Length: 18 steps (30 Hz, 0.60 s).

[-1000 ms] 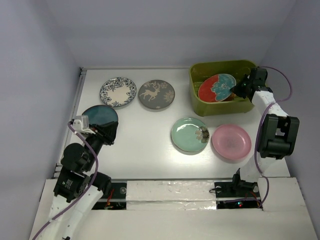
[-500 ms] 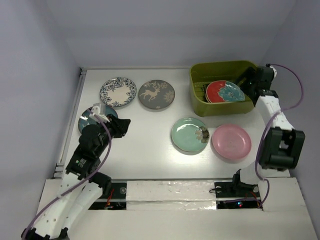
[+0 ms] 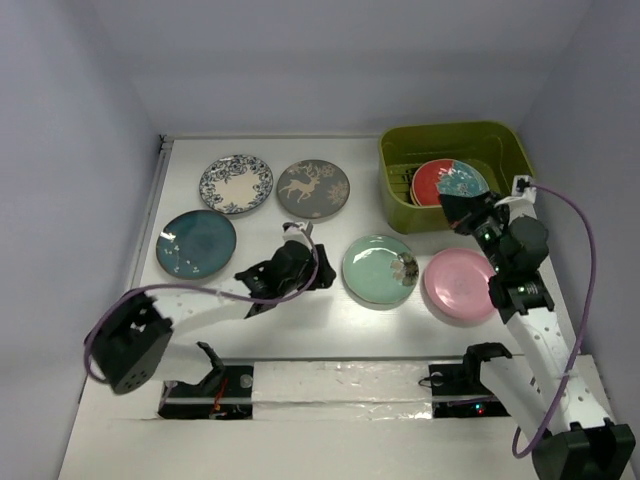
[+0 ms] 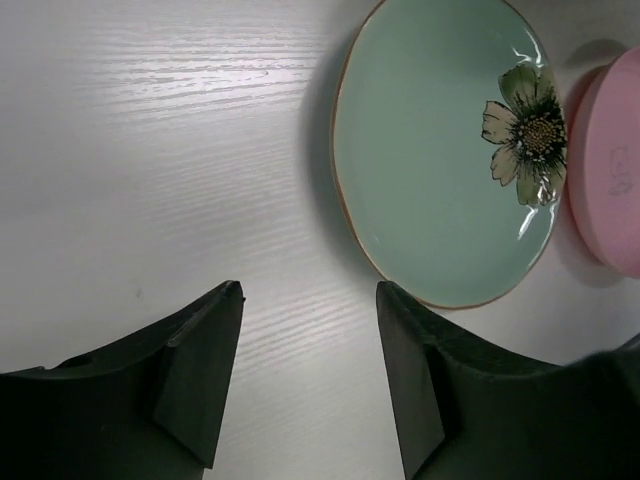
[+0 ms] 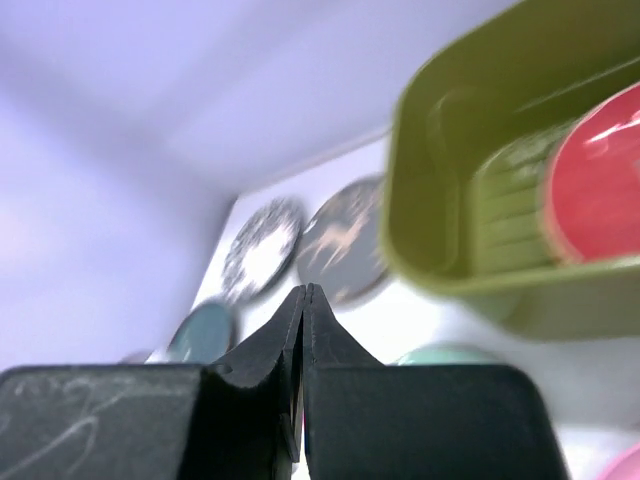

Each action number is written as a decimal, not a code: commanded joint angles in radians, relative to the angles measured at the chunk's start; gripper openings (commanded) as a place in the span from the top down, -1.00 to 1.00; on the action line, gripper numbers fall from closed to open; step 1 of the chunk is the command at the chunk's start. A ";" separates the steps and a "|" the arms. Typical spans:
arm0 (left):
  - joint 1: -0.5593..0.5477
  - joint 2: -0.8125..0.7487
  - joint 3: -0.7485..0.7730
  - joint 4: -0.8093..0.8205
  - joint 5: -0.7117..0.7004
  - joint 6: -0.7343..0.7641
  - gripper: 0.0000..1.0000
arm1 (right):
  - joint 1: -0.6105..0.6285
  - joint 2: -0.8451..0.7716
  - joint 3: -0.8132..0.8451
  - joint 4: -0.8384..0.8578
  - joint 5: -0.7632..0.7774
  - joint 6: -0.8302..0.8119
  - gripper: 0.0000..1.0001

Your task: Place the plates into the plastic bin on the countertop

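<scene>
Counting from the overhead view, the red-teal floral plate (image 3: 450, 182) lies inside the plastic bin (image 3: 400, 215) at upper right, over a dark edge I cannot identify. Five others wait on the countertop (image 3: 350, 330): the blue-white floral plate (image 3: 236, 184), grey deer plate (image 3: 313, 188), dark teal plate (image 3: 196, 243), mint green plate (image 3: 375, 268) and pink plate (image 3: 462, 284), so the job looks under halfway. The left gripper (image 4: 310, 295) hangs wide open and empty just left of the mint green plate; the right gripper (image 5: 304, 300), near the bin's front wall, is pinched closed on nothing.

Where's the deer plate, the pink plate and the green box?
deer plate (image 3: 313, 188), top view, its middle.
pink plate (image 3: 462, 284), top view, its middle.
green box (image 3: 410, 218), top view, near wall.
</scene>
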<state>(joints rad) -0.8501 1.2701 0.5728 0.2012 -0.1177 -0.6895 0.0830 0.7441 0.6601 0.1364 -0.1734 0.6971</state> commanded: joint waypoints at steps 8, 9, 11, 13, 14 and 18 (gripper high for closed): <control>-0.010 0.311 0.142 0.248 0.018 -0.056 -0.05 | 0.087 -0.132 -0.255 0.134 -0.213 0.025 1.00; -0.010 0.354 0.153 0.254 0.019 -0.061 -0.03 | 0.087 -0.135 -0.261 0.131 -0.216 0.021 1.00; -0.010 0.406 0.167 0.291 0.023 -0.079 0.05 | 0.087 -0.146 -0.281 0.135 -0.224 0.016 1.00; -0.010 0.439 0.180 0.313 0.029 -0.096 0.11 | 0.087 -0.149 -0.290 0.141 -0.230 0.015 1.00; -0.010 0.454 0.180 0.323 0.035 -0.113 0.21 | 0.087 -0.150 -0.293 0.146 -0.230 0.010 1.00; -0.010 0.535 0.185 0.372 0.046 -0.160 0.41 | 0.087 -0.144 -0.324 0.170 -0.232 0.007 1.00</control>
<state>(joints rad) -0.8562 1.7599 0.7414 0.5335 -0.0879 -0.8009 0.1596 0.6086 0.3538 0.2153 -0.3790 0.7181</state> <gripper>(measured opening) 0.303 0.010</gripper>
